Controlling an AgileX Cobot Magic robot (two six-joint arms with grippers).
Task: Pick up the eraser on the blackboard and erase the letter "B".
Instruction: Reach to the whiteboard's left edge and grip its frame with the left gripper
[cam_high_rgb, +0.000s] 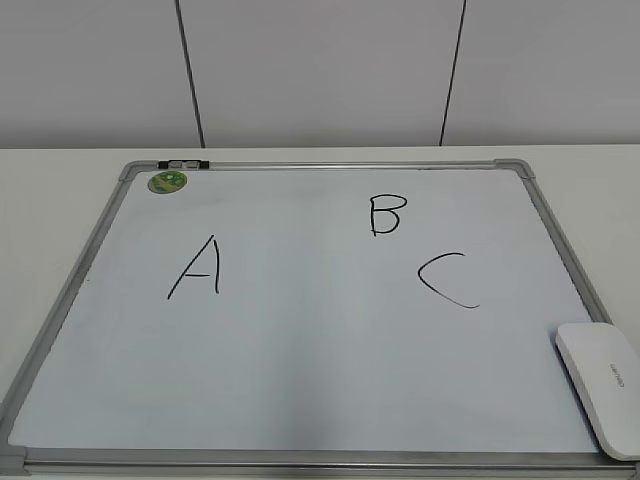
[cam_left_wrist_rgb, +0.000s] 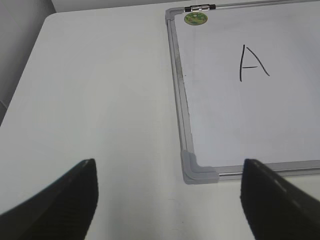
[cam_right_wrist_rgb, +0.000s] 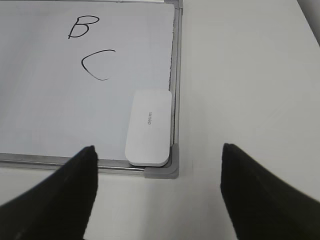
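Note:
The blackboard is a white board in a grey frame lying flat on the table. The letter "B" is written in black near its top middle, and shows in the right wrist view. The white eraser lies on the board's near right corner, also in the right wrist view. My right gripper is open and empty, over the table just short of that corner. My left gripper is open and empty near the board's near left corner. Neither gripper shows in the exterior view.
A black "A" is on the left of the board and a black "C" below the B. A round green sticker and a small clip sit at the top left. The white table surrounds the board.

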